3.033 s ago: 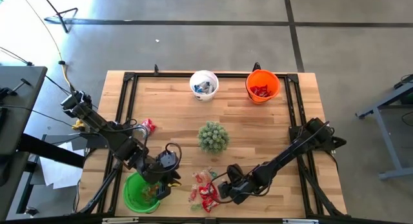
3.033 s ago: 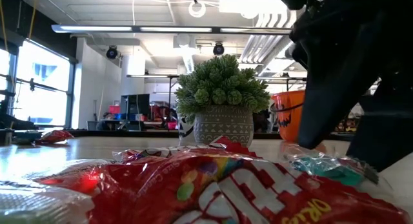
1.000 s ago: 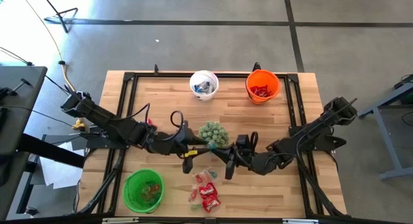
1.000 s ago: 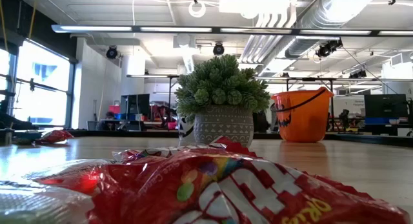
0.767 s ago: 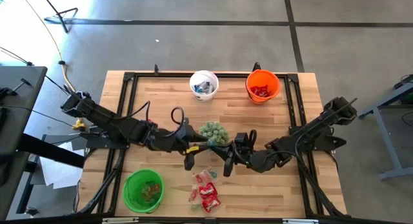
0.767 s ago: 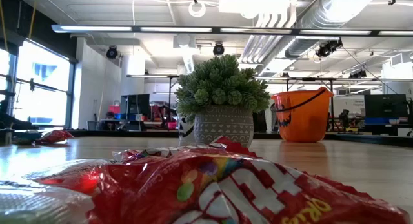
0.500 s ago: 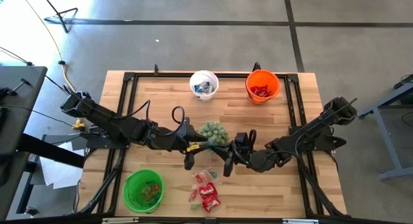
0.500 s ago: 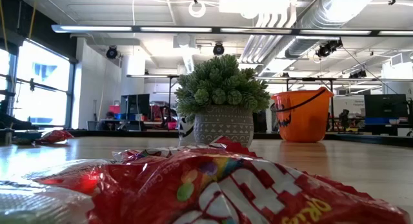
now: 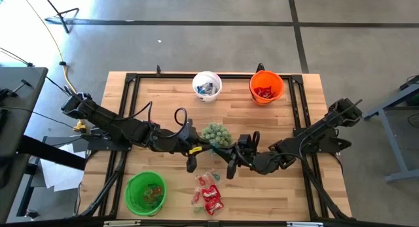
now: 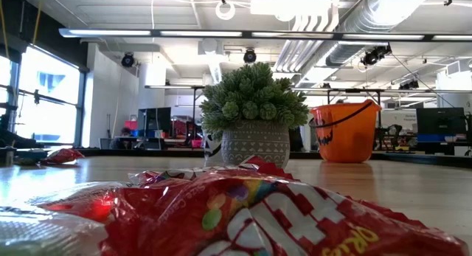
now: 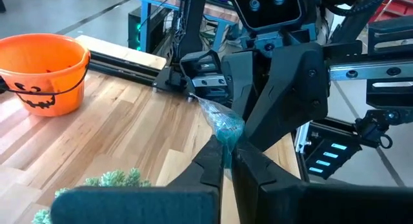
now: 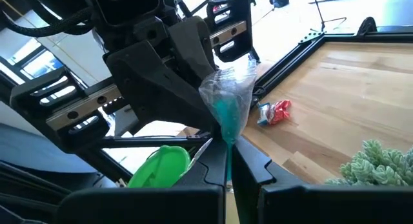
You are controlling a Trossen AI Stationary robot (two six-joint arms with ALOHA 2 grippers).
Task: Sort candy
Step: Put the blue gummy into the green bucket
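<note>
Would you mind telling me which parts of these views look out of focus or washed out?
Low view: the red candy packet right at the lens is soft, while the plant and orange bucket are sharper. Right wrist view: bright window light bleaches the upper background behind the clear teal candy wrapper. High view: glare washes out the floor at the upper left corner.

Bare wood lies open between the plant (image 9: 216, 138) at mid-table and the white bucket (image 9: 207, 86) and orange bucket (image 9: 266, 87) at the far edge. Both arms stretch inward and block the middle band, the left gripper (image 9: 190, 165) and right gripper (image 9: 231, 171) just beside the plant. Candy (image 9: 208, 192) and the green bucket (image 9: 145, 192) crowd the near edge; the right near corner is free.
</note>
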